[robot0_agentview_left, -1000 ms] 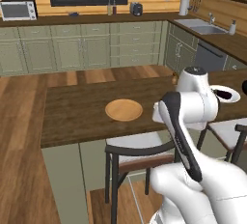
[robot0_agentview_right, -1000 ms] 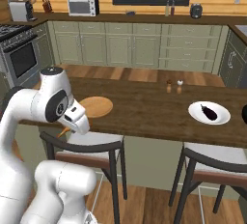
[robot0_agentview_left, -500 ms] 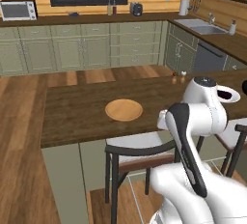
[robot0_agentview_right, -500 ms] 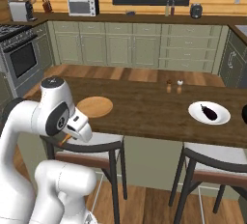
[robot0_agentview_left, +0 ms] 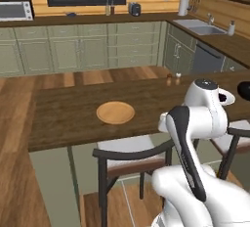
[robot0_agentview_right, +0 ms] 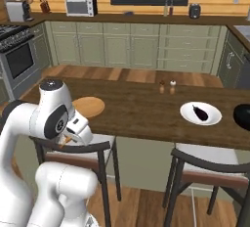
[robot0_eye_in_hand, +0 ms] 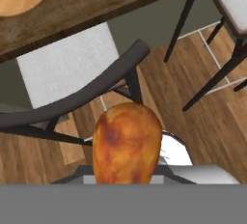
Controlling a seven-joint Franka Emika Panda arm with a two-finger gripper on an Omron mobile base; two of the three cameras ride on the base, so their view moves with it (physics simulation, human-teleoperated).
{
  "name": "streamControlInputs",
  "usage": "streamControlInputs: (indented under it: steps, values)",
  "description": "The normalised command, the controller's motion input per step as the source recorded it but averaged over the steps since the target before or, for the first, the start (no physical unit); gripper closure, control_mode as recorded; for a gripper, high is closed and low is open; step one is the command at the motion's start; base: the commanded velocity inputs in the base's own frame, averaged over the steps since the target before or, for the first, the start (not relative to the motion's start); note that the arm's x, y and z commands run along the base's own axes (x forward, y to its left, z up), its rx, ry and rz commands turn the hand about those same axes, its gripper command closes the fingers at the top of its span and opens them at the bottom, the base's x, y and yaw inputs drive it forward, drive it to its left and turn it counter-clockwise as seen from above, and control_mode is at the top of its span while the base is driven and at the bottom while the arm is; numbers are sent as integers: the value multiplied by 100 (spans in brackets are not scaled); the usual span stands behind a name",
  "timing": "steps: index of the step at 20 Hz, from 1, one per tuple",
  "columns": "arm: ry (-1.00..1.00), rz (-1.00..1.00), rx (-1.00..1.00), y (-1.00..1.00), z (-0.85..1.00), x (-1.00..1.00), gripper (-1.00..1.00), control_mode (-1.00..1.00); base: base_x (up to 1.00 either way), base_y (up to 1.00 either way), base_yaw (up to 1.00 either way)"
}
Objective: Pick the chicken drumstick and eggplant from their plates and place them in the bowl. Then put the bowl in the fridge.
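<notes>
The tan wooden plate (robot0_agentview_left: 115, 112) lies bare; the eggplant (robot0_agentview_right: 199, 112) rests on the white plate (robot0_agentview_right: 187, 115). The gripper (robot0_eye_in_hand: 128, 177) clamps the chicken drumstick (robot0_eye_in_hand: 126, 143), fingertips hidden.

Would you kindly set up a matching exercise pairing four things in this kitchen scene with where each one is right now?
Things:
1. chicken drumstick
2. eggplant
3. wooden plate
4. black bowl

Places:
A. bare, on the counter's left part
B. on the white plate
C. at the counter's far right edge
D. held in the jaws, above a chair

Pairs: 1-D, 2-B, 3-A, 4-C
</notes>
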Motion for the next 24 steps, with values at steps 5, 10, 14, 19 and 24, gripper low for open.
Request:
streamControlInputs:
  steps: [5, 10, 14, 19, 24]
  values:
    - [0, 0, 0, 0, 0, 0, 100, 100, -12, -93, 0]
    - [0, 0, 0, 0, 0, 0, 100, 100, -14, -100, 0]
    - [0, 0, 0, 0, 0, 0, 100, 100, -6, -100, 0]
    - [0, 0, 0, 0, 0, 0, 100, 100, 0, -100, 0]
    - [0, 0, 0, 0, 0, 0, 100, 100, 12, -91, 0]
